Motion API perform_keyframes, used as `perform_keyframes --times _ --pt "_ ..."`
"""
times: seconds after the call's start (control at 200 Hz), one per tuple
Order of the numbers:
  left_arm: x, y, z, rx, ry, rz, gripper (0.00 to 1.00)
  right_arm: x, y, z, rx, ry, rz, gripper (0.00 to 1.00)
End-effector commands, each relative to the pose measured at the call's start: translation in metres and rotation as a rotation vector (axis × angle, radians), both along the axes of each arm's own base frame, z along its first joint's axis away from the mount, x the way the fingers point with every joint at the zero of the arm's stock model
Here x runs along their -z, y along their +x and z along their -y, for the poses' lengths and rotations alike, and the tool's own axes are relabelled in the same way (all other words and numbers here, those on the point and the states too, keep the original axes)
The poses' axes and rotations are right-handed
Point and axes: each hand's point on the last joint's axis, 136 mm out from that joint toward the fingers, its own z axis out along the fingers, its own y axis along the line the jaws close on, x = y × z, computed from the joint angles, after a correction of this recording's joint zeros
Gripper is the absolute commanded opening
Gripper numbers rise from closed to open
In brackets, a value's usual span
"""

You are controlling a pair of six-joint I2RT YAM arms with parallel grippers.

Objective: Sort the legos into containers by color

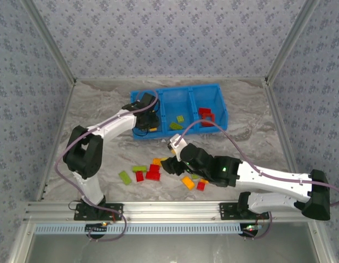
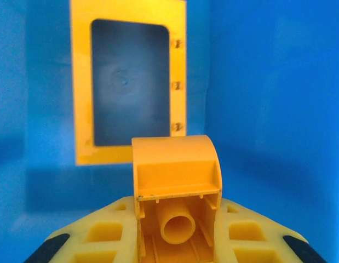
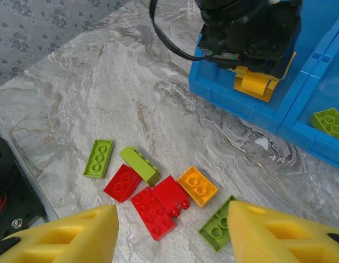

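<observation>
**Left pincer** [image 2: 177,238]: pinched shut on an orange rounded brick [image 2: 177,181]. The brick sits between the yellow fingers [image 2: 98,238] at the bottom centre of the left wrist view, with its hollow underside facing the camera. Behind it, at upper left of that frame, an orange frame piece [image 2: 128,82] lies flat on a blue compartment floor.

**Top view:** this pincer hangs inside the leftmost compartment of the blue bin [image 1: 172,104], at upper centre of the frame. The middle compartment holds lime pieces [image 1: 177,123] and the rightmost holds red pieces [image 1: 206,115].

**Right pincer** [image 3: 172,222]: spread, with nothing between its fingers, which sit at the bottom corners of the right wrist view. It hangs above the marbled desk [image 3: 103,82].

**Loose bricks on the desk:** they lie in a cluster at lower centre of that frame.
- A lime flat brick [image 3: 98,158] is at the left of the cluster.
- A lime long brick [image 3: 140,165] lies just beside it.
- Three red bricks [image 3: 154,212] touch one another.
- An orange square brick [image 3: 197,186] lies to their right.
- A lime brick [image 3: 218,230] sits near the lower edge.
</observation>
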Motion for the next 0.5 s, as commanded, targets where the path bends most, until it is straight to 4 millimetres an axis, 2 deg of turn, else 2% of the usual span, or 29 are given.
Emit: perform_keyframes --times 0.0,0.105,0.24,0.495 --pt "-0.005 0.018 0.011 0.035 -0.031 0.042 0.19 -0.016 0.004 0.000 0.036 0.047 0.010 0.58" --pt "0.005 0.023 0.009 0.025 -0.047 0.031 0.21 -0.014 0.003 0.003 0.046 0.048 0.004 0.58" --pt "0.008 0.028 0.013 0.029 -0.079 0.042 0.23 -0.014 0.003 0.005 0.046 0.045 0.005 0.58" --pt "0.009 0.022 0.014 0.033 -0.111 0.056 0.43 -0.017 0.006 -0.004 0.049 -0.011 0.083 0.58"
